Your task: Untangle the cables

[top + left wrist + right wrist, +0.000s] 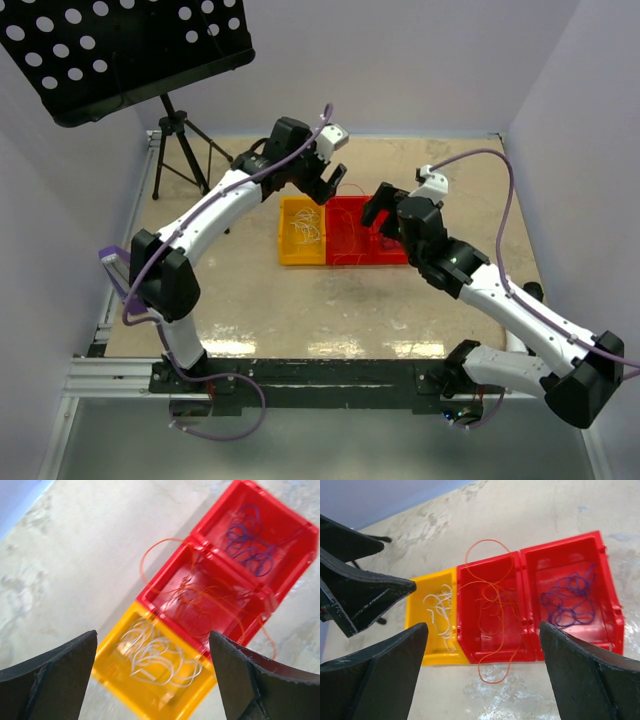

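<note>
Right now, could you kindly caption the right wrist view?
Open right gripper over white cables in yellow bin, red-orange cables overhanging middle bin, purple cables in end bin.

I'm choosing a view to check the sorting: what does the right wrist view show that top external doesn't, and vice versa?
Right wrist only: all of the purple cables in the end red bin. Top external only: the left arm and right arm whole, and a music stand. Both: yellow bin with white cables, middle red bin, left gripper and right gripper open.
</note>
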